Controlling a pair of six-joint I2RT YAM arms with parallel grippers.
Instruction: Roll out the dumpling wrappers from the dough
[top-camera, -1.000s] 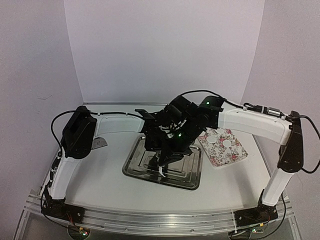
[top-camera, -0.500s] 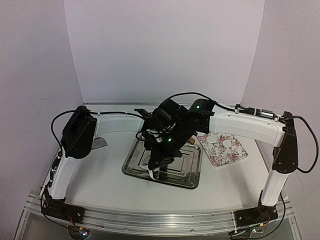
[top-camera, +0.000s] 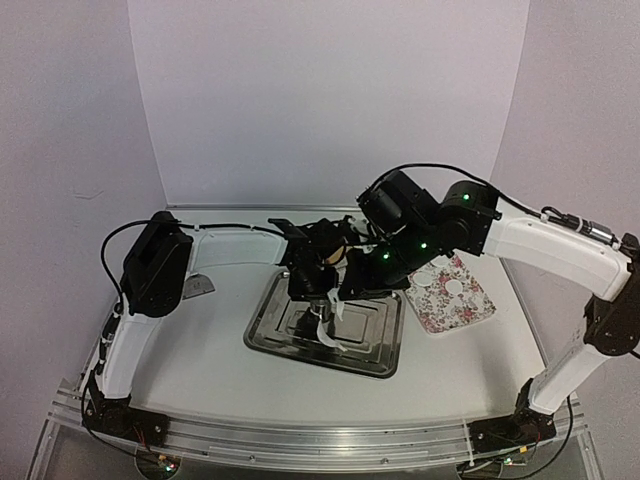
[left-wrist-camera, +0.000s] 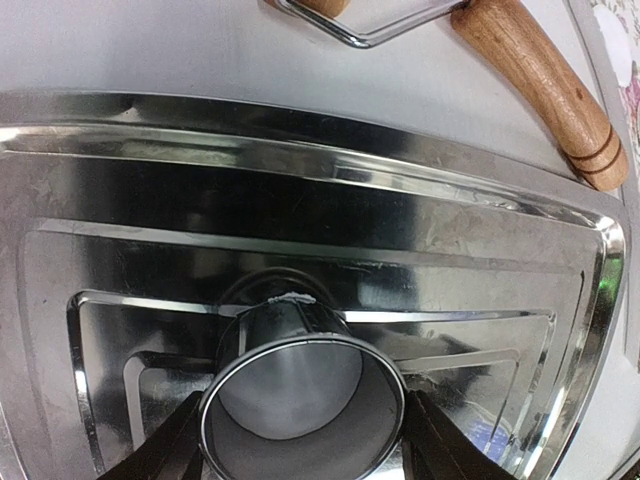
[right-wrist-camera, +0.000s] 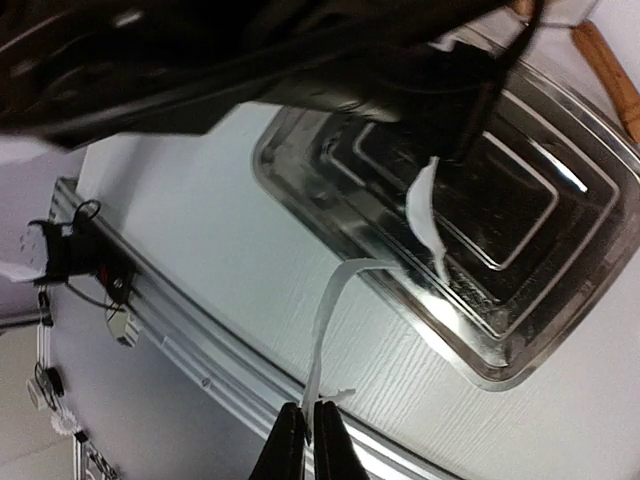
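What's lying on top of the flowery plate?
Two small flat round white dough discs lie on the rectangular flowery plate. The right arm covers its far left corner, so anything there is hidden.

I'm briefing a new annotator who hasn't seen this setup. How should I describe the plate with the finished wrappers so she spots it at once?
In the top view, find the shiny metal tray in the middle of the table. Just right of it lies a flat rectangular plate. It alone has a pink flower pattern, and small white round dumpling wrappers rest on it.
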